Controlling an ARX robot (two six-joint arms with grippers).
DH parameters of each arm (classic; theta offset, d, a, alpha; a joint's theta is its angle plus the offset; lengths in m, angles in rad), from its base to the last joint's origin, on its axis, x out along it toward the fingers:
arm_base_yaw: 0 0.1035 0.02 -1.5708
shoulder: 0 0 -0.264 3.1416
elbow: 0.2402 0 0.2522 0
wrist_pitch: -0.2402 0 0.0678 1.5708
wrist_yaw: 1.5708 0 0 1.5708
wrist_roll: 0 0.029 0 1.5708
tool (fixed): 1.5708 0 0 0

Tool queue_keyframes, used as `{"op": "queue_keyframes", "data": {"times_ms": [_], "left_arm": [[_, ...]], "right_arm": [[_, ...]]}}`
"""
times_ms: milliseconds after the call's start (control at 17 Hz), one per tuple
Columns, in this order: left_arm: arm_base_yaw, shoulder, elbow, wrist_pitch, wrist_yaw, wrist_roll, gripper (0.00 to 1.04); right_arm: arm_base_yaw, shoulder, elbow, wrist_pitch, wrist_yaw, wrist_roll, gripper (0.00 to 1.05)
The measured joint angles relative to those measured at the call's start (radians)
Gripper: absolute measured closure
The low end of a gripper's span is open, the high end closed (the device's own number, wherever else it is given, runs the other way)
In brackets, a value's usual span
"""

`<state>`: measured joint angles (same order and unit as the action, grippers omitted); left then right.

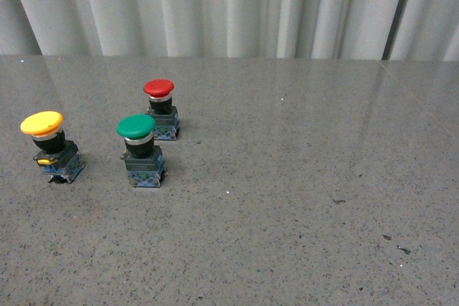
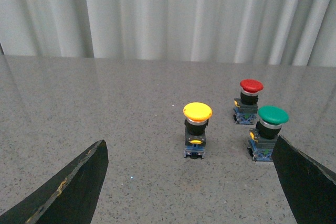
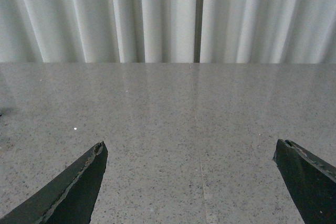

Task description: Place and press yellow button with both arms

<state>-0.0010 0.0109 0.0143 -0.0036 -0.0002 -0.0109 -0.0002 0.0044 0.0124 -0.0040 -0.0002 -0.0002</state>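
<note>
**Both grippers wide open, yellow button untouched at the table's left**

I see a grey speckled stone table, smooth enough to carry a faint sheen. White pleated curtain hangs behind it.

Three push-buttons stand on the table, each with a rounded mushroom cap on a silver collar, a black body and a blocky blue-grey base. The yellow button is at the far left in my front view, cap up, with a small yellow tab on its base. The green button stands to its right, clearly apart from it. The red button sits just behind the green one, towards the curtain.

Neither arm appears in the front view. Both wrist cameras look low across the table towards the curtain.

The left gripper has its jaws spread wide. Its two black wedge-shaped fingers sit at the edges of the frame, one with a scuffed, chipped edge. They grip nothing. The yellow button stands ahead of them, about centred in the gap and untouched, with the green and red ones off towards one finger.

The right gripper is spread just as wide and holds nothing, with only bare table ahead of it.
</note>
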Motion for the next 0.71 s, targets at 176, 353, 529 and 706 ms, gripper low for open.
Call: {"op": "queue_keyframes", "data": {"times_ms": [176,353,529,706], "left_arm": [[-0.050,0.041,0.040,-0.135,-0.131,-0.024,0.07],[-0.035,0.370,0.190,-0.104,-0.463,-0.035,0.07],[0.065,0.647,0.361,0.180,-0.315,0.053,0.07],[0.105,1.007,0.558,0.240,-0.125,0.098,0.07]], "right_arm": [[0.000,0.000,0.000,0.000,-0.001,0.000,0.07],[-0.001,0.000,0.000,-0.001,0.002,0.000,0.07],[0.000,0.000,0.000,-0.001,0.000,0.000,0.07],[0.000,0.000,0.000,-0.001,0.000,0.000,0.07]]}}
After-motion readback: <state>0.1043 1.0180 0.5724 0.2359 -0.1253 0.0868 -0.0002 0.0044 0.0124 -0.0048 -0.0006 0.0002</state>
